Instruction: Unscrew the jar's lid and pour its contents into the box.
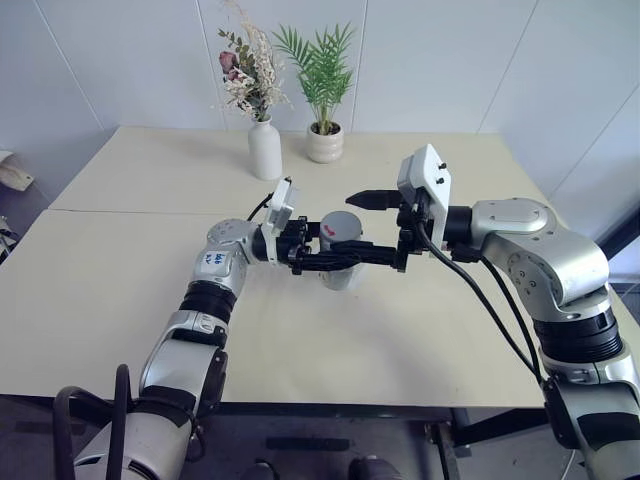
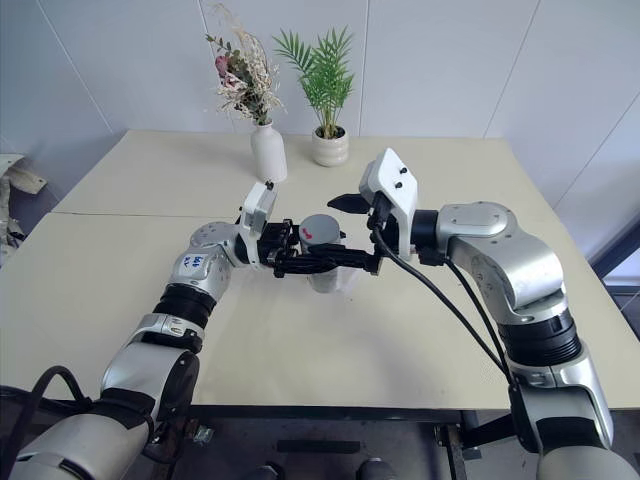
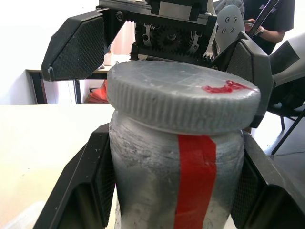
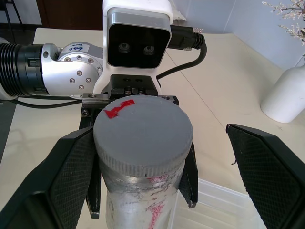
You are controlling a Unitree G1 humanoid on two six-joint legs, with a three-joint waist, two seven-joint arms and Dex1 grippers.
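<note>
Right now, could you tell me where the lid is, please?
The lid sits on top of the jar near the table's middle, held up by the left gripper. The right gripper stands open around it, in front of the white vase.

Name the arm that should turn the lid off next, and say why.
Probably the right. The left gripper is shut on the jar, holding it upright. The right gripper stands open, fingers either side of the lid, free to close and twist.
</note>
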